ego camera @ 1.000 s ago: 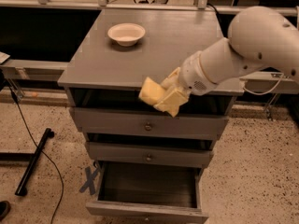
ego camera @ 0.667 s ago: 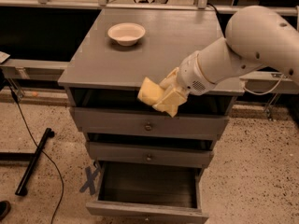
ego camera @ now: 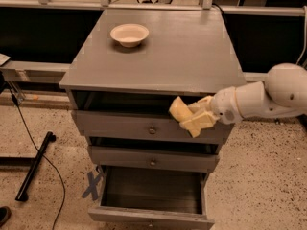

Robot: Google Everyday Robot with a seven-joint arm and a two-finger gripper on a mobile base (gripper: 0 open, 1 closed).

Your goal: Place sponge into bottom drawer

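The pale yellow sponge (ego camera: 177, 110) is held in my gripper (ego camera: 191, 118), which is shut on it. The gripper hangs in front of the right part of the top drawer (ego camera: 144, 127), just below the cabinet top's front edge. My white arm (ego camera: 268, 97) reaches in from the right. The bottom drawer (ego camera: 152, 191) is pulled open below, showing its dark interior. It lies well under the sponge and a little to its left.
A cream-white bowl (ego camera: 129, 34) sits on the grey cabinet top (ego camera: 182, 51) at the back left. The middle drawer (ego camera: 152, 158) is shut. A black bar and cable (ego camera: 33, 164) lie on the speckled floor at the left, and a blue X mark (ego camera: 92, 185) is by the cabinet.
The arm has drawn back to the right and lowered. The gripper with the sponge has moved right and down, from over the cabinet's front edge to in front of the top drawer.
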